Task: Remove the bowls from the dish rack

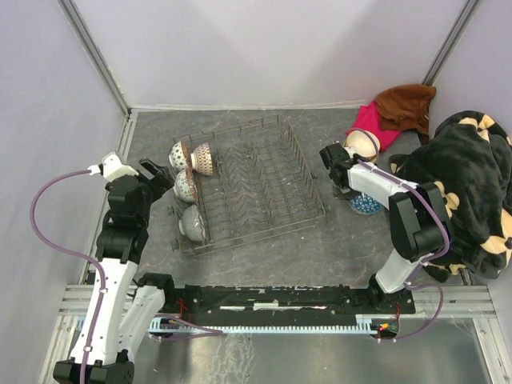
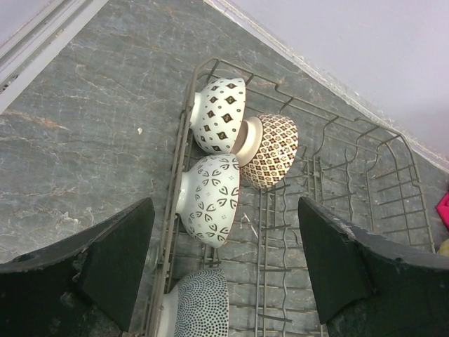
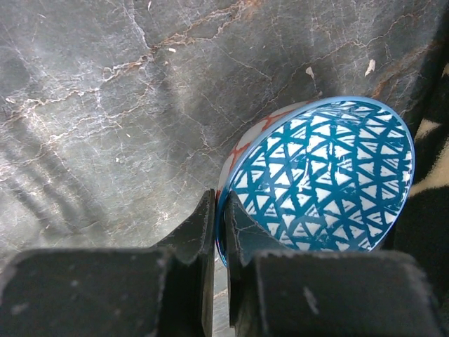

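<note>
The grey wire dish rack (image 1: 264, 180) sits mid-table. Several bowls stand on edge along its left side: a diamond-patterned white one (image 2: 219, 116), a brown lattice one (image 2: 275, 151), a leaf-patterned one (image 2: 210, 200) and a dotted one (image 2: 200, 305). My left gripper (image 2: 224, 210) hovers open over that row and touches none of them. To the right of the rack, my right gripper (image 3: 221, 200) is shut on the rim of a bowl (image 3: 323, 175) with blue triangles inside and red lattice outside. That bowl (image 1: 366, 205) is low over the table. I cannot tell if it rests on it.
A dark blanket with pale patches (image 1: 472, 192) lies at the right edge, close to the held bowl. Brown cloth (image 1: 408, 104) and pink cloth (image 1: 380, 128) lie behind it, with a pale-inside bowl (image 1: 362, 144) beside them. Walls close the back and sides.
</note>
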Action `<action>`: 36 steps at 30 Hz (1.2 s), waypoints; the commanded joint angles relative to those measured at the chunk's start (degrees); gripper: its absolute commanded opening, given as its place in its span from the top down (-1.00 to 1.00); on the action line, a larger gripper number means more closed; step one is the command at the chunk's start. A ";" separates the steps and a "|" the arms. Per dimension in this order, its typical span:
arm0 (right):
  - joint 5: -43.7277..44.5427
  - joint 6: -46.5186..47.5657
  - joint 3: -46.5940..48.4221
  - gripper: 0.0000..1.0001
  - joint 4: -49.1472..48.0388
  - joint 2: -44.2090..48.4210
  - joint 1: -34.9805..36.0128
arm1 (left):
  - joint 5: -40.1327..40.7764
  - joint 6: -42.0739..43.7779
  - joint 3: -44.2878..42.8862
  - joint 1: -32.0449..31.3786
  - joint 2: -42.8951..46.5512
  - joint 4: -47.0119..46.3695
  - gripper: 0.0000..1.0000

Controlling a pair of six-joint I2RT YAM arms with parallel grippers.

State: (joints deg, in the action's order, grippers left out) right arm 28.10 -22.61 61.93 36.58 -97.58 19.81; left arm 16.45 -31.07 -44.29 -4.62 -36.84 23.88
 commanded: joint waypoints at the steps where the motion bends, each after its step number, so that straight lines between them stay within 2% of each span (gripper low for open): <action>1: -0.15 0.07 1.80 0.68 -2.92 -1.21 -0.41 | 0.44 0.14 -2.01 -0.03 -0.16 -2.17 -0.80; 8: -0.38 -0.10 1.77 0.24 -2.71 -0.24 -0.40 | 0.54 0.13 -1.85 -0.04 0.22 -2.09 -0.79; 11: -0.08 -0.34 1.73 0.00 -2.12 0.95 -0.44 | 0.65 0.13 -1.87 -0.03 0.49 -2.08 -0.79; 16: 0.41 -0.40 2.04 -0.21 0.08 5.72 -0.39 | 0.57 0.00 -1.59 -0.01 0.64 -2.08 -0.79; 24: -0.33 -0.02 5.36 -0.31 4.79 18.50 2.12 | 0.46 -0.39 -1.37 -0.04 0.50 -2.44 -0.79; 29: -9.68 2.20 6.45 -0.31 -2.80 25.46 6.78 | 0.34 -0.44 -1.38 0.00 0.11 -2.46 -0.79; 32: -16.01 2.66 9.15 -0.29 -7.65 24.62 9.52 | 0.27 -0.91 -0.60 -0.01 0.90 -2.60 -0.79; 36: -20.42 3.08 17.02 -0.29 -9.15 17.43 14.09 | -0.25 -0.92 -0.44 -0.01 1.06 -2.52 -0.79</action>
State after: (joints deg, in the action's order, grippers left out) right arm 14.66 -20.93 71.88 33.17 -74.37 30.44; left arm 16.43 -31.09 -44.29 -4.62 -36.56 23.68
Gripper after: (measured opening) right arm 0.646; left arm 0.896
